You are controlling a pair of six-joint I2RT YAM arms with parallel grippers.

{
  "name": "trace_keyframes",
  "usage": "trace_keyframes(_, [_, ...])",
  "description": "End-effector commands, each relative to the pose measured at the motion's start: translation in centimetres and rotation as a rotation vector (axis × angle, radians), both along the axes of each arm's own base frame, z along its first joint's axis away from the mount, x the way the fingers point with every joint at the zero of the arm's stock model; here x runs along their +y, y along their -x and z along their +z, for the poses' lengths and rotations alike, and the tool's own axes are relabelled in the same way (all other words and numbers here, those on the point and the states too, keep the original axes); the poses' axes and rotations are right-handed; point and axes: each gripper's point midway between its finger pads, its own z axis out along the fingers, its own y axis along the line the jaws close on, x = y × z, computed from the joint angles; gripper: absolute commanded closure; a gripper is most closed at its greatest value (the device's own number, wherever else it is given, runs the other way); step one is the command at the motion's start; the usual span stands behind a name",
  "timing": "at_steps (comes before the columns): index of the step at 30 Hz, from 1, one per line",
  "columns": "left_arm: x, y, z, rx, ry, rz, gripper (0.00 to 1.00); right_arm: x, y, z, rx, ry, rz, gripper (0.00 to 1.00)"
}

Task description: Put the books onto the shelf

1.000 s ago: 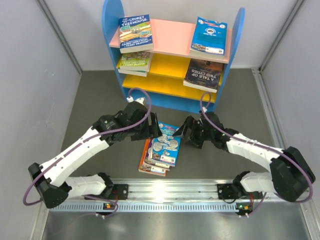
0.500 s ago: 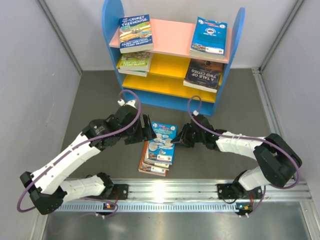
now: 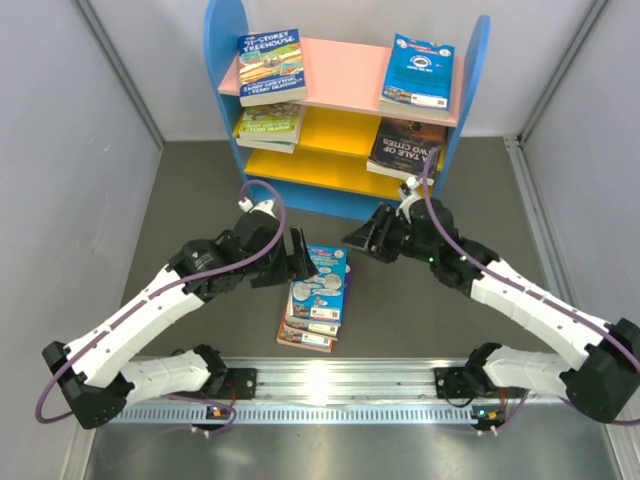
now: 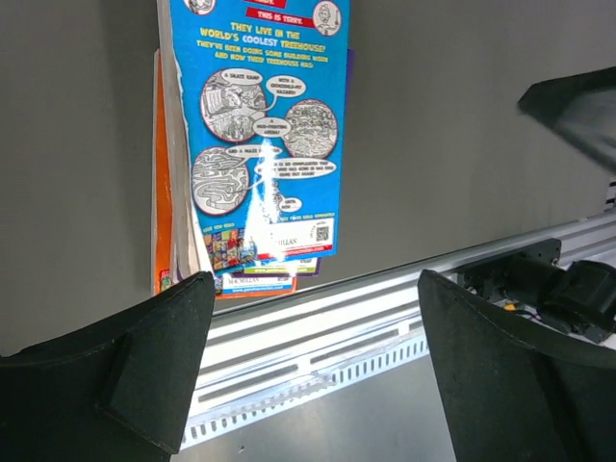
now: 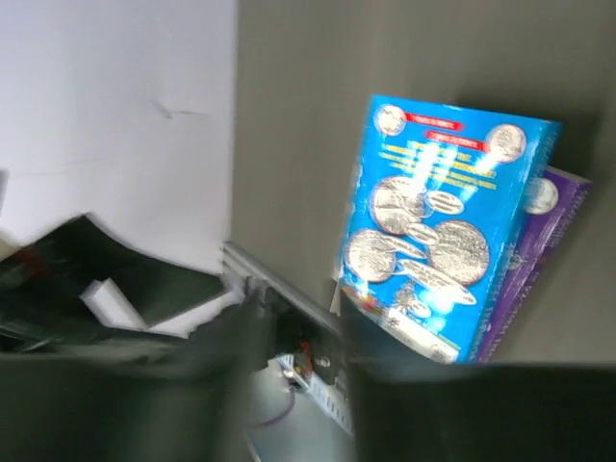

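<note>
A stack of books point(image 3: 314, 305) lies on the grey table in front of the shelf point(image 3: 222, 90), topped by a light blue cartoon book point(image 3: 324, 278). Its cover shows in the upper part of the left wrist view point(image 4: 265, 144), above an orange one point(image 4: 162, 192). My left gripper point(image 3: 304, 262) hangs open at the stack's upper left, its wide jaws point(image 4: 313, 375) empty. To the right of the stack and apart from it, my right gripper point(image 3: 362, 238) is raised. In its blurred wrist view the jaws point(image 5: 303, 385) stand nearly together with nothing between them, and the blue book point(image 5: 443, 241) shows beyond.
The shelf holds a book at each end of the pink top board point(image 3: 272, 66) point(image 3: 418, 70). Two more lie on the yellow board below point(image 3: 270, 125) point(image 3: 407, 148). An aluminium rail point(image 3: 330, 380) runs along the near edge. Grey walls enclose both sides.
My right gripper has closed and pulled back from the stack's right edge, rising toward the shelf. The top book has shifted left and straighter on the stack. The left gripper opened slightly wider.
</note>
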Motion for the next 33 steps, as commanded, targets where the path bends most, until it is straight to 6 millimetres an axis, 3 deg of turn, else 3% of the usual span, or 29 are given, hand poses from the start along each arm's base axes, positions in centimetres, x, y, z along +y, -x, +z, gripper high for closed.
trace_keyframes(1, [-0.3,-1.2,-1.3,-0.034,-0.033,0.002,0.08,-0.7,0.5,0.5,-0.035,0.084,0.022,0.36])
trace_keyframes(4, [0.8,-2.2,-3.8,-0.04,-0.144,0.025,0.01,-1.0,0.8,-1.8,0.002,0.127,0.025,0.08])
trace_keyframes(7, [1.3,-3.2,-5.8,-0.024,-0.239,0.006,0.01,-0.9,0.4,-3.4,0.013,0.166,0.031,0.04])
trace_keyframes(13, [1.2,-5.2,-9.9,0.063,-0.254,-0.006,0.01,0.0,-2.2,-4.9,0.016,0.235,0.025,0.04])
trace_keyframes(17, [1.2,-6.3,-11.5,0.116,-0.176,0.008,0.01,0.8,-4.5,-5.6,0.015,0.271,0.007,0.05])
trace_keyframes(18, [1.1,-6.4,-11.9,0.128,-0.172,0.008,0.01,0.9,-4.9,-6.8,0.033,0.294,0.004,0.04])
trace_keyframes(23, [0.6,-6.0,-12.6,0.165,-0.159,-0.022,0.02,2.0,-7.4,-8.2,0.04,0.33,-0.009,0.05])
trace_keyframes(24, [0.5,-5.9,-12.8,0.176,-0.153,-0.029,0.02,2.3,-7.7,-9.2,0.052,0.349,-0.003,0.06])
trace_keyframes(33, [0.2,-4.8,-15.2,0.254,-0.092,-0.037,0.05,2.9,-8.5,-12.7,0.108,0.401,0.005,0.09])
